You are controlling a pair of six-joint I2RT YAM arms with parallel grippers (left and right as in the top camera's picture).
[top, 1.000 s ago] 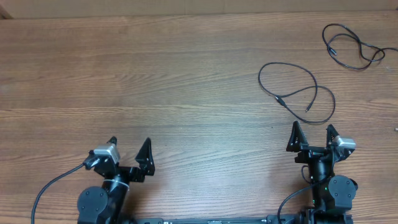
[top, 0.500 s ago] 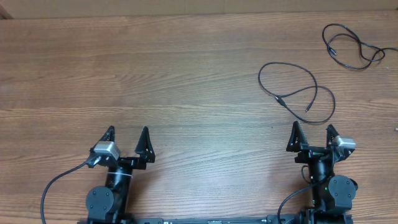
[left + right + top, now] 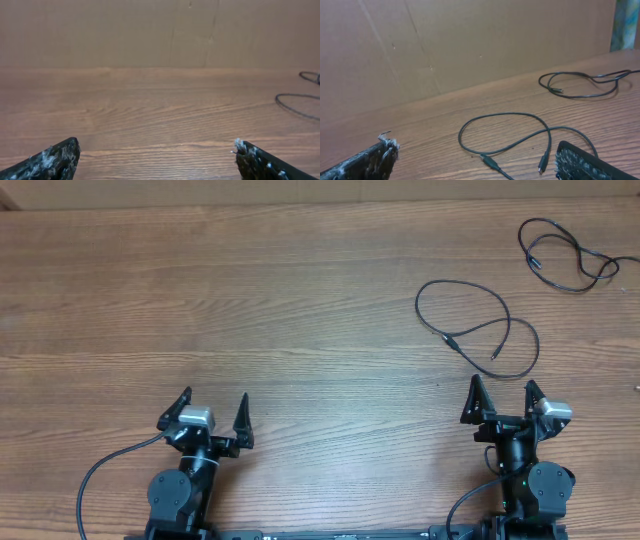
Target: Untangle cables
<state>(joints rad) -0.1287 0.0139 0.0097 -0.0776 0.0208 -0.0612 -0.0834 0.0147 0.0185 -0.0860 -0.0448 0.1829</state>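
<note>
I have both arms parked at my edge of the table (image 3: 300, 300). The left gripper (image 3: 213, 402) has its fingers spread wide and holds nothing. The right gripper (image 3: 503, 387) is the same, wide open and empty. The two cords lie on the right side, apart from each other and not touching. The nearer cable (image 3: 452, 338) is a loose loop just ahead of the right gripper, and one of its two small plug ends points back toward that gripper. In the right wrist view this nearer cable (image 3: 510, 114) curls between my two dark fingertips. The farther cable (image 3: 578, 248) is bunched in the far right corner, well apart from both grippers. In the right wrist view the farther cable (image 3: 580, 96) sits close to the back wall. From the left wrist I catch only a curve of cord (image 3: 295, 107) at the right edge. A thick wire (image 3: 100, 475) trails from the left gripper. The table is brown wood with long grain. A plain cardboard wall (image 3: 470, 40) closes off its far side. A blue-green strip (image 3: 622, 25) shows beside that wall, and I cannot tell what it is.
</note>
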